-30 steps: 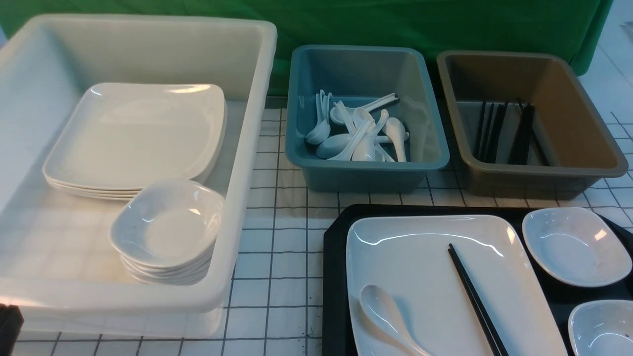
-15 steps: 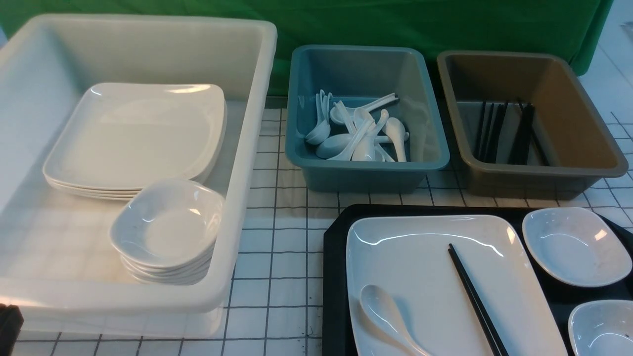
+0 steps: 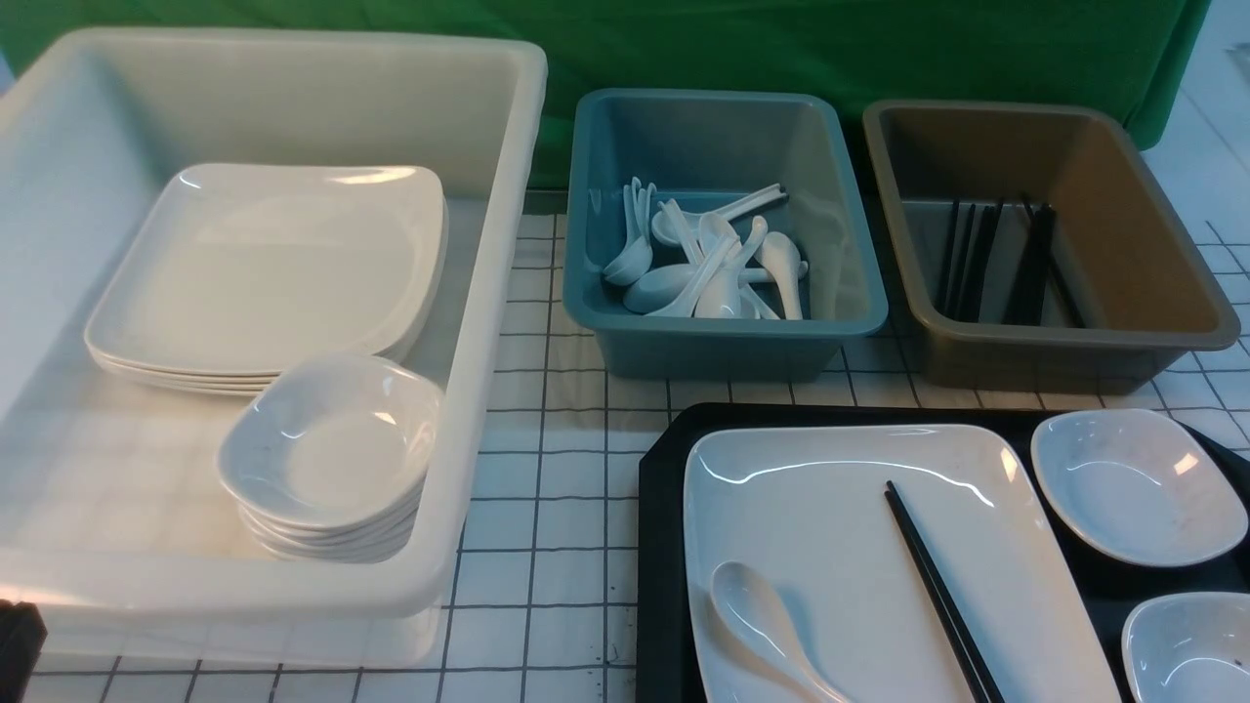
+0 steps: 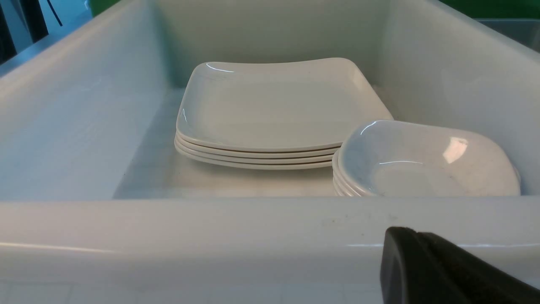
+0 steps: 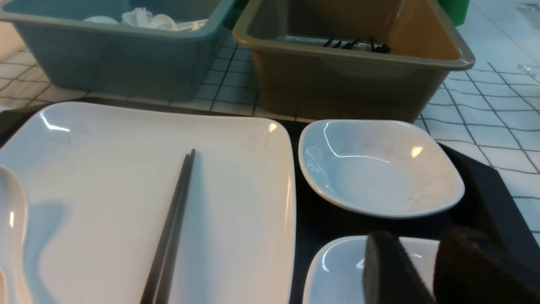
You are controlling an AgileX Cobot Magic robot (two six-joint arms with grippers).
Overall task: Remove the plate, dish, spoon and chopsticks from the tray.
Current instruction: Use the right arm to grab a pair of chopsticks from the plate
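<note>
The black tray [image 3: 659, 547] lies at the front right. On it rests the white plate [image 3: 859, 508], carrying the spoon [image 3: 762, 625] on its left and the black chopsticks [image 3: 937, 596] side by side in the middle. Right of the plate sit two small dishes, a far dish [image 3: 1138, 483] and a near dish [image 3: 1187, 644]. My right gripper [image 5: 417, 238] stands open just above the near dish [image 5: 337, 270], with nothing between its fingers. My left gripper [image 4: 405, 232] is shut and empty, close to the outer front wall of the white tub [image 4: 211, 236].
The white tub [image 3: 488, 293] at the left holds a stack of plates [image 3: 264, 273] and a stack of dishes [image 3: 327, 454]. Behind the tray stand a blue tub [image 3: 723, 337] with spoons and a brown tub [image 3: 1074, 342] with chopsticks. A green cloth hangs behind.
</note>
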